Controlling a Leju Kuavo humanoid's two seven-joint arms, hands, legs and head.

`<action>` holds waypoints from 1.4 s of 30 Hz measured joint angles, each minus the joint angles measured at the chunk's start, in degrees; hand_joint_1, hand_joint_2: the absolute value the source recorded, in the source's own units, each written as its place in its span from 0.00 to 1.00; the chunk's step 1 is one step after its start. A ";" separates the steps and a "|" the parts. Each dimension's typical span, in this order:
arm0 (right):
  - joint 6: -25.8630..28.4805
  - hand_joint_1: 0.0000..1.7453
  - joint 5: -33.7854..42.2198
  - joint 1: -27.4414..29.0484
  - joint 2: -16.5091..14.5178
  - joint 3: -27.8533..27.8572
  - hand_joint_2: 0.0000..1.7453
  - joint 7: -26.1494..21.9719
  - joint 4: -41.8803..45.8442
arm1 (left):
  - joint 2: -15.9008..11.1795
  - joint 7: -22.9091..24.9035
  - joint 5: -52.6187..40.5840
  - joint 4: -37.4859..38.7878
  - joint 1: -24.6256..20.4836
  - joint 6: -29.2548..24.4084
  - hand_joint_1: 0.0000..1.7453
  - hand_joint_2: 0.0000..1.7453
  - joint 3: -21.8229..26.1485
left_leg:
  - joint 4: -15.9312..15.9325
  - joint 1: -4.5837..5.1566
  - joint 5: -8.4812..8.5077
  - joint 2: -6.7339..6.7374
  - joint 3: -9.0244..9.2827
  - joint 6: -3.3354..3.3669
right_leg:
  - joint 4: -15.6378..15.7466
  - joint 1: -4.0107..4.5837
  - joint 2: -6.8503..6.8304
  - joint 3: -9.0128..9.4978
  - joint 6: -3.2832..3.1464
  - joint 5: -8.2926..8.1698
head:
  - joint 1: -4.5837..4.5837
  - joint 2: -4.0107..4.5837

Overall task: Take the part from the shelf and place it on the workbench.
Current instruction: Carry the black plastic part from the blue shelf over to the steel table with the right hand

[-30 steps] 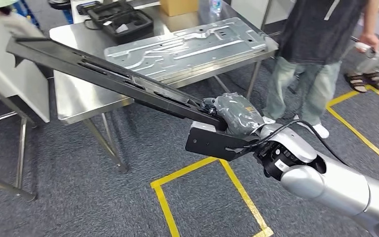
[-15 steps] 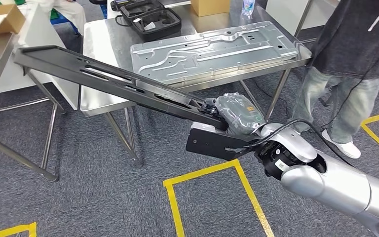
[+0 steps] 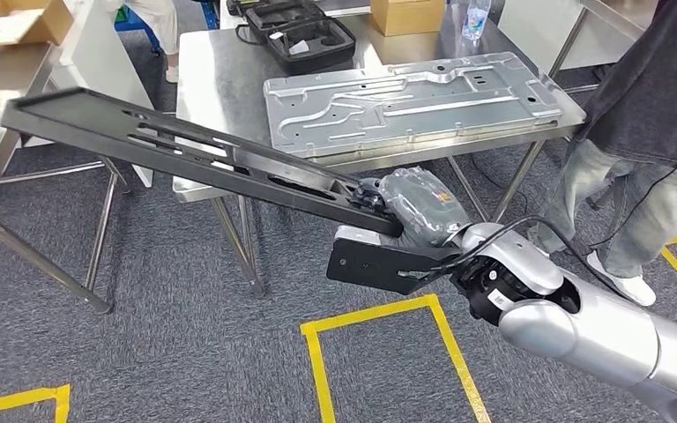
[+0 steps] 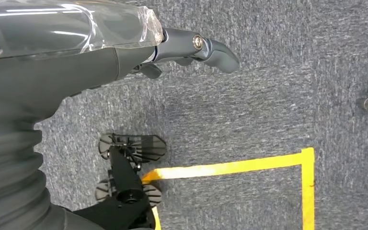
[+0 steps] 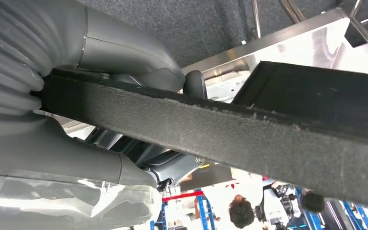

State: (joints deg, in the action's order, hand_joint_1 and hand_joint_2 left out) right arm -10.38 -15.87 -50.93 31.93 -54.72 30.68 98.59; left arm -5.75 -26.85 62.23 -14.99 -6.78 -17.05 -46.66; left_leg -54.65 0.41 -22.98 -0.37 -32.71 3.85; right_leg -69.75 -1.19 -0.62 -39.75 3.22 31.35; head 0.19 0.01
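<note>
The right robot hand [image 3: 414,207] grips one end of the long black part [image 3: 185,154], which reaches toward ten o'clock, across the steel worktop's near left corner and past it. The left robot hand [image 4: 191,48] hangs empty. Leverage could twist the part loose.

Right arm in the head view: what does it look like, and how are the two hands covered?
The right arm is a smooth silver tube ending in a rounded silver and black wrist housing with a small white label; a black cable loops over it. The right hand is dark grey, wrapped in clear crinkled plastic. The left hand has a grey ribbed cover, clear plastic wrap and dark grey fingers.
</note>
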 joint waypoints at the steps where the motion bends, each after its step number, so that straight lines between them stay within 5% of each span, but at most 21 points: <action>1: -0.11 1.00 0.00 0.10 0.00 -0.10 1.00 0.01 -0.01 | 0.01 0.02 0.00 0.00 0.03 0.05 0.00 1.00 0.00 | -0.01 0.06 -0.15 -0.09 0.18 0.12 | -2.87 0.02 0.01 -1.80 0.01 0.58 | 0.02 0.00; 3: -0.24 1.00 0.00 0.19 0.00 -0.27 1.00 0.01 -0.01 | 0.02 0.05 -0.01 0.00 0.09 0.20 0.00 1.00 0.00 | -0.05 0.12 -0.54 -0.41 0.63 0.16 | -1.73 0.02 0.02 -2.10 -0.08 -1.65 | 0.03 0.00; 5: -0.28 1.00 0.00 0.11 0.00 -0.30 1.00 0.01 0.01 | 0.03 0.05 -0.09 0.00 0.08 0.38 0.00 1.00 -0.01 | -0.10 0.18 -1.13 -0.77 1.26 -0.11 | 6.45 0.05 0.11 1.46 -0.38 -6.01 | 0.03 -0.01; 7: -0.31 1.00 -0.01 -0.04 -0.01 -0.29 1.00 -0.01 0.05 | 0.03 0.08 -0.26 0.00 0.05 0.45 0.00 1.00 -0.02 | -0.23 0.42 -1.83 -1.00 1.65 -0.57 | 12.60 0.19 0.26 4.39 -0.66 -8.14 | 0.01 0.00; 12: -0.34 1.00 -0.03 -0.23 -0.04 -0.27 1.00 0.06 0.37 | 0.02 0.20 -0.41 0.00 0.05 0.38 0.00 1.00 -0.09 | -2.34 0.16 -3.77 -0.77 0.87 -2.12 | 14.01 0.17 0.20 5.40 -1.71 -7.76 | -0.06 -0.01; 16: -0.35 1.00 -0.03 -0.15 -0.09 -0.41 1.00 0.15 0.51 | 0.02 0.25 -0.41 0.00 0.16 0.31 0.00 1.00 -0.15 | -16.53 -0.72 -8.49 -0.54 -7.21 -3.44 | 14.07 -0.02 0.15 6.35 -2.13 -6.80 | -0.20 0.00; 18: -0.35 1.00 -0.02 0.06 -0.09 -0.64 1.00 0.31 0.51 | 0.03 0.27 -0.42 0.00 0.27 0.29 0.00 1.00 -0.20 | -16.86 -1.12 -6.56 -0.42 -8.72 -3.83 | 14.07 -0.11 0.16 7.25 -1.86 -6.03 | -0.21 0.00; 20: -0.35 1.00 -0.02 0.12 -0.09 -0.72 1.00 0.40 0.54 | 0.04 0.27 -0.43 0.00 0.28 0.27 0.00 1.00 -0.22 | -9.02 -1.35 -1.53 -0.02 -6.13 -3.94 | 14.10 -0.28 0.15 8.48 -1.37 -5.08 | -0.21 0.00; 22: -0.35 1.00 -0.02 0.07 -0.09 -0.71 1.00 0.43 0.60 | 0.05 0.33 -0.44 0.00 0.24 0.25 0.00 1.00 -0.22 | -2.34 -0.99 1.13 0.36 -3.28 -3.43 | 14.26 -0.27 0.18 9.38 -0.65 -4.22 | -0.23 0.01; 27: -0.37 1.00 -0.02 0.11 -0.02 -0.70 1.00 0.48 0.76 | -0.02 0.44 -0.48 0.00 0.15 0.25 0.00 1.00 -0.26 | -0.22 -0.54 0.03 0.11 -0.53 -1.10 | 11.90 -0.53 0.27 9.68 0.79 -3.75 | -0.17 -0.01; 32: -0.43 1.00 -0.02 0.30 0.12 -0.75 1.00 0.54 0.86 | -0.05 0.46 -0.44 0.00 0.07 -0.01 0.00 1.00 -0.26 | -0.04 -0.26 -1.82 -0.32 2.27 0.29 | -2.86 -0.23 0.30 -1.17 0.73 1.18 | 0.00 0.01; 34: -0.44 1.00 -0.02 0.41 0.19 -0.75 1.00 0.56 0.86 | -0.04 0.47 -0.38 0.00 0.11 -0.15 0.00 1.00 -0.26 | -0.05 -0.20 -2.76 -0.65 3.46 0.23 | 0.14 -0.18 0.30 -1.78 0.63 -1.16 | 0.01 0.00; 36: -0.44 1.00 -0.02 0.41 0.24 -0.76 1.00 0.56 0.86 | 0.00 0.47 -0.38 0.00 0.10 -0.20 0.00 1.00 -0.26 | -0.11 -0.16 -3.87 -0.94 4.68 -0.12 | 8.26 -0.14 0.30 0.40 0.41 -7.33 | 0.02 0.00; 38: -0.44 1.00 -0.02 0.45 0.28 -0.81 1.00 0.58 0.88 | 0.07 0.48 -0.37 0.00 0.10 -0.24 0.00 1.00 -0.27 | -0.12 0.03 -4.81 -1.13 5.34 -0.68 | 13.30 0.02 0.30 1.77 0.00 -10.80 | 0.02 0.01; 42: -0.44 1.00 -0.11 0.25 0.33 -0.81 1.00 0.61 1.03 | 0.10 0.49 -0.39 0.00 0.06 -0.32 0.00 1.00 -0.31 | -2.18 0.07 -5.64 -0.91 4.80 -1.62 | 13.84 -0.05 0.26 2.34 -1.16 -10.89 | -0.06 -0.01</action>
State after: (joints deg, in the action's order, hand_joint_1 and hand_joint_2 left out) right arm -10.82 -15.98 -50.68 32.27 -55.53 31.28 99.62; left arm -5.64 -26.36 61.84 -14.99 -6.72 -17.38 -46.97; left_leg -56.83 0.48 -28.62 -1.29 -27.91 2.23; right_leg -55.91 -1.24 -0.36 -37.41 2.05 20.46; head 0.13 0.00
